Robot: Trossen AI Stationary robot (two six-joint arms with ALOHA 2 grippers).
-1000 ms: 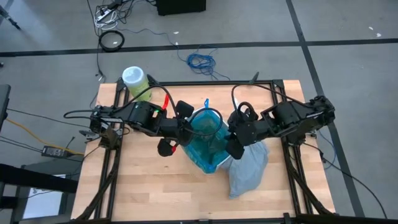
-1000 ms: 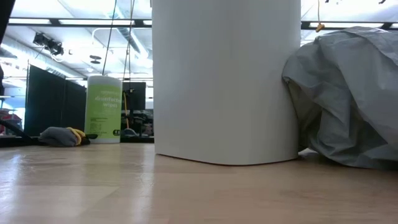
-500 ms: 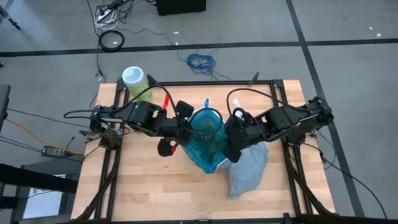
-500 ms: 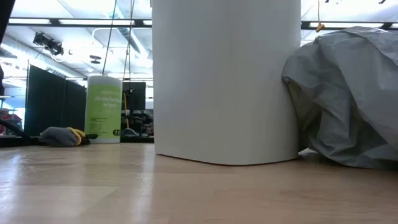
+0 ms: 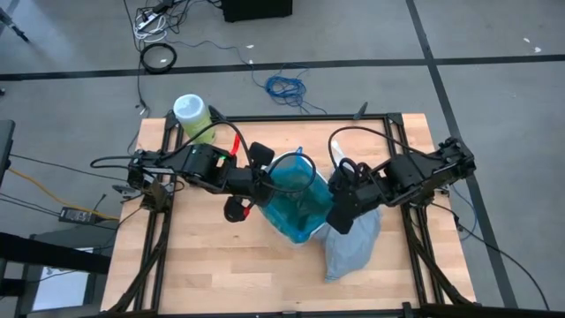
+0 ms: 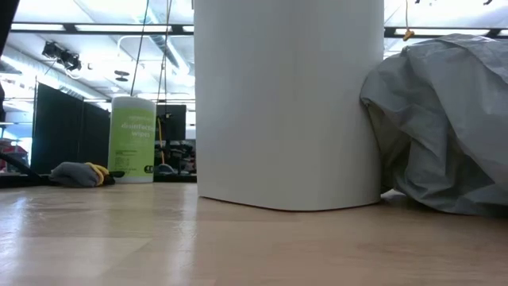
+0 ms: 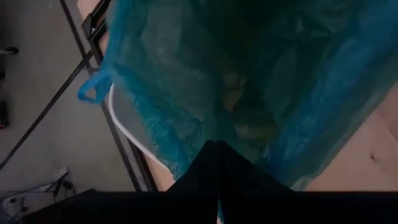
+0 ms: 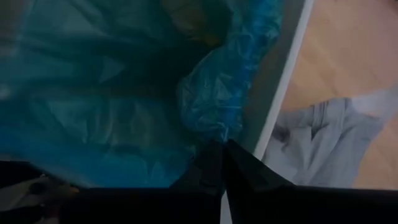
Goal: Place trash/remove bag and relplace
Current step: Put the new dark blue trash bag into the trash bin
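Two dark jointed arms, black cables

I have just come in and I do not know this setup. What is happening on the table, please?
Two robot arms are fitting a teal bag into a white bin in the middle of the table. The left pincer is shut on the bag's edge at one side, and the right pincer is shut on it at the other. A grey bag lies on the table beside the bin.

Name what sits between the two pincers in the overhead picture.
In the high view, the white bin lined with the teal-green bag sits between the left pincer and the right pincer, each shut on the bag's edge.
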